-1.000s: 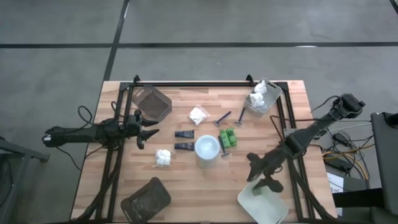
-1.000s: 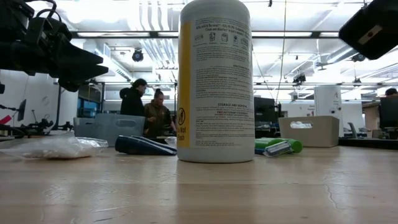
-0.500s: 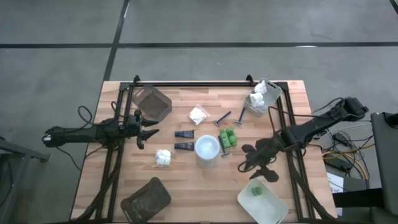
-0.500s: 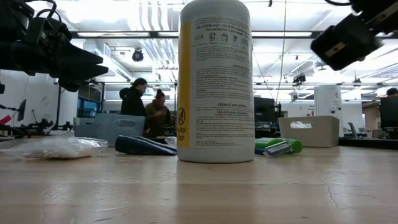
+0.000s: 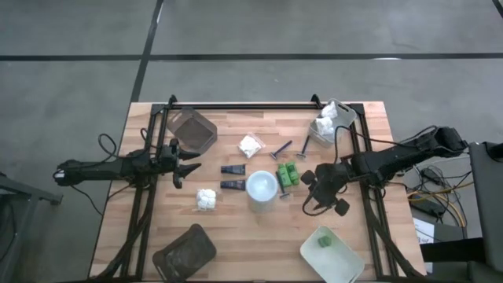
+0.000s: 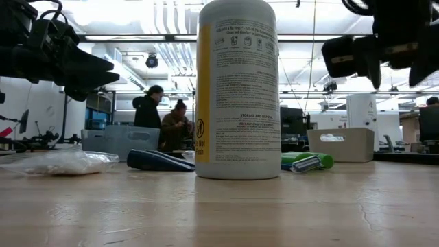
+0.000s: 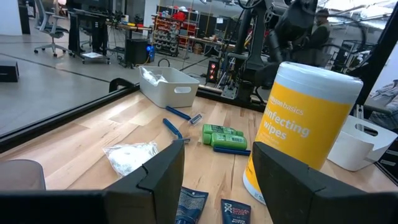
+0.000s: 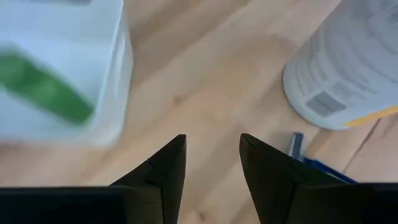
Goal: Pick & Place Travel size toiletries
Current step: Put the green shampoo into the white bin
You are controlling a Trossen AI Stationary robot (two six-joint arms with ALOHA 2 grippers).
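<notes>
The yellow white-capped bottle (image 5: 262, 189) stands upright mid-table. Around it lie green pieces (image 5: 288, 174), two dark tubes (image 5: 233, 178), white packets (image 5: 251, 145) (image 5: 207, 198) and razors (image 5: 281, 149). One green piece (image 8: 46, 87) lies in the near-right white tray (image 5: 332, 250). My right gripper (image 5: 312, 195) hovers open to the right of the green pieces, tilted downward, with nothing between its fingers (image 8: 165, 171). My left gripper (image 5: 185, 165) waits open and level at the table's left, facing the bottle (image 7: 308, 118).
A second white tray (image 5: 330, 124) holding white packets sits at the far right corner. Dark brown trays stand at the far left (image 5: 193, 130) and near left (image 5: 185, 251). A black frame rail (image 5: 251, 105) runs along the far edge. People stand in the room behind (image 6: 161, 120).
My right gripper has moved from over the near-right white tray toward the table's far edge and left, toward the green pieces and bottle, rolling at the wrist as it went. The green piece stays in the tray. The left arm has kept still.
</notes>
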